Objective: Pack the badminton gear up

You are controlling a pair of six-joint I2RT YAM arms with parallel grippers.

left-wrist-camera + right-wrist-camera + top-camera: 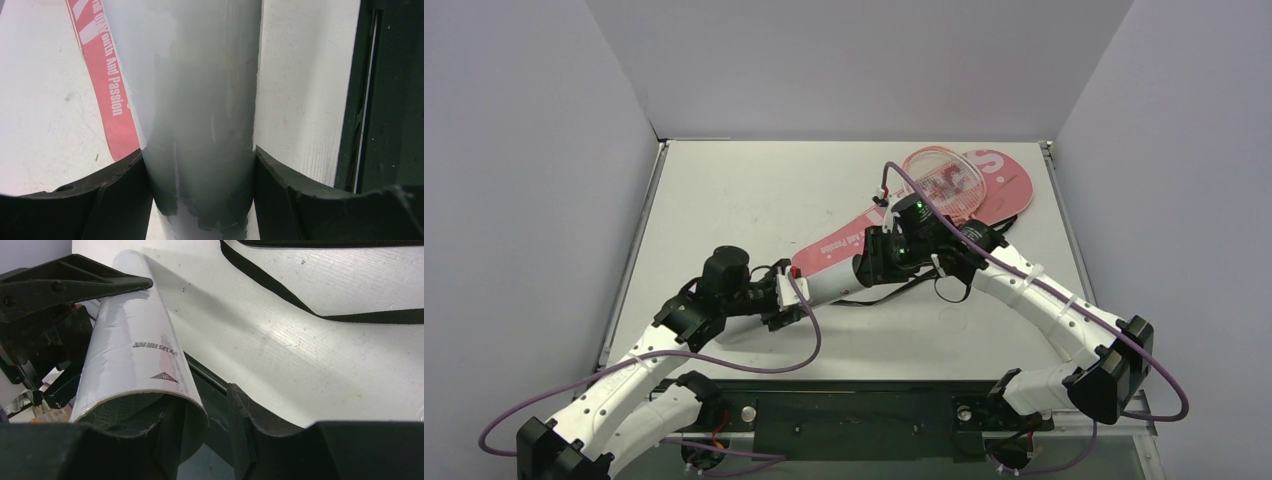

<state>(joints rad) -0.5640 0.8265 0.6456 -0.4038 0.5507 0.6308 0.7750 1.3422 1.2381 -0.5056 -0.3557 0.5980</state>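
A long white tube is held up slanted above the middle of the table. My left gripper is shut on it around its middle, and the left wrist view shows both black fingers pressed against the tube. My right gripper is at the tube's open upper end. In the right wrist view its jaws straddle the rim of the tube, with one finger inside the mouth and the other outside, a gap off the wall. The pink cover lies at the back right with a racket head on it.
The cover's black strap trails over the table beside the right gripper. A pink printed strip of the cover runs under the tube. The black base rail lines the near edge, and grey walls close off three sides.
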